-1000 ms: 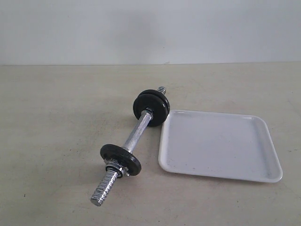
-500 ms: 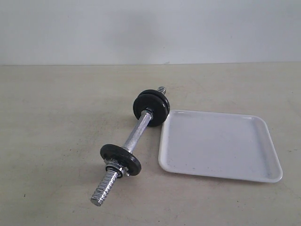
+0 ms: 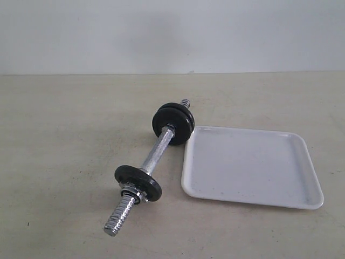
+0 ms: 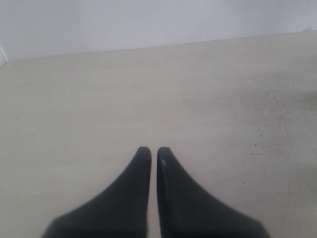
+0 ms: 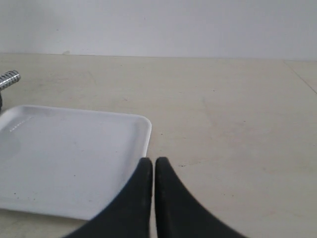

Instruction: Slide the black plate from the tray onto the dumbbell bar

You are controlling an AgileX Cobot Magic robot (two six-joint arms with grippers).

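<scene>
The dumbbell bar (image 3: 156, 152) lies diagonally on the table, left of the white tray (image 3: 251, 166). One black plate (image 3: 138, 182) sits on the bar's near threaded end, with a chrome nut (image 3: 131, 192) against it. A pair of black discs (image 3: 173, 123) sits at the far end. The tray holds nothing. My left gripper (image 4: 154, 149) is shut over bare table, with nothing between its fingers. My right gripper (image 5: 153, 160) is shut and empty beside a corner of the tray (image 5: 74, 148); one bar end (image 5: 9, 79) shows past the tray. Neither gripper appears in the exterior view.
A pale wall (image 3: 172, 32) stands behind the beige table (image 3: 64, 135). Bare tabletop stretches left of the bar and in front of the tray.
</scene>
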